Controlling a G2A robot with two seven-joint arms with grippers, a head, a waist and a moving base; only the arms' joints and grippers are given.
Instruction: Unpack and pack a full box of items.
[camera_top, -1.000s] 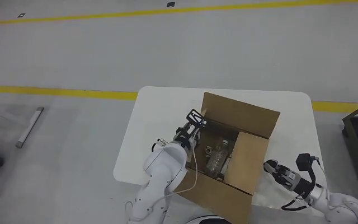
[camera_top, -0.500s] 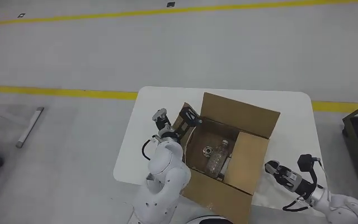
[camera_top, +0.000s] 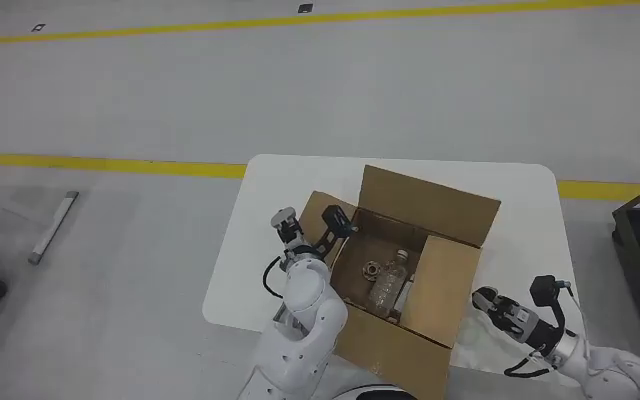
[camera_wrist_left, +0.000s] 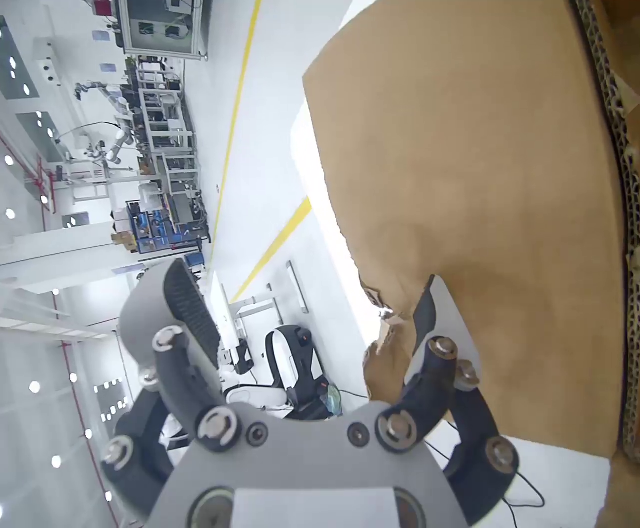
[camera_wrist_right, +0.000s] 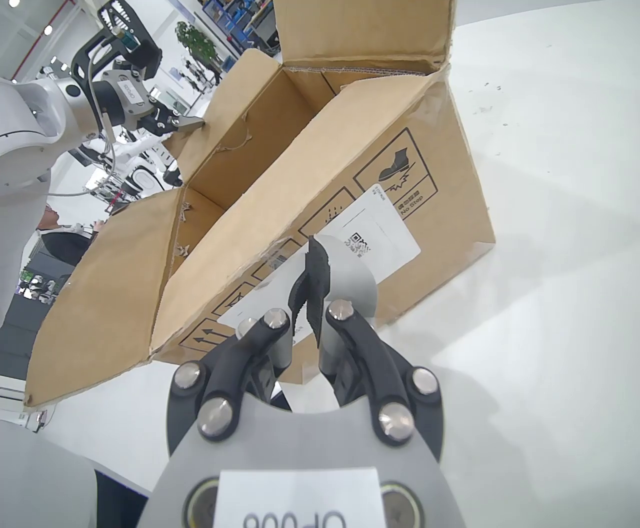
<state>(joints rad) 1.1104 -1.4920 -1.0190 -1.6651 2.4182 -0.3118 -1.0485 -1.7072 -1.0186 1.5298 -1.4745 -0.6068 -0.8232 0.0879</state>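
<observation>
Top view first. My left fingers (camera_top: 338, 220) are up at the side flap (camera_top: 312, 205) of the box (camera_top: 430, 205), right on the flap's upper edge. The box stands open on the white surface (camera_top: 260, 190), between my two sets of fingers. Down inside, just past the left fingers, a clear bottle (camera_top: 388, 285) lies on the bottom, with a small round item (camera_top: 370, 268) just beside it. My right fingers (camera_top: 482, 298) sit low by the opposite wall of the box, near it.

Left wrist view now. The left fingers are spread wide and grip nothing. One ribbed pad (camera_wrist_left: 192, 305) is out in free air. The other fingertip (camera_wrist_left: 425, 312) lies against the brown flap (camera_wrist_left: 465, 175), right at its torn edge.

Over to the right wrist view. My right fingers (camera_wrist_right: 312, 280) are pressed together, pad on pad, with nothing between them. The box (camera_wrist_right: 350, 150) is straight ahead of them. Its outer wall faces me, and a white label (camera_wrist_right: 380, 225) is stuck on it just beyond the fingertips. The surface (camera_wrist_right: 550, 250) spreads out alongside. Across the open top, my left fingers (camera_wrist_right: 187, 125) touch the edge of the far flap (camera_wrist_right: 220, 105).
</observation>
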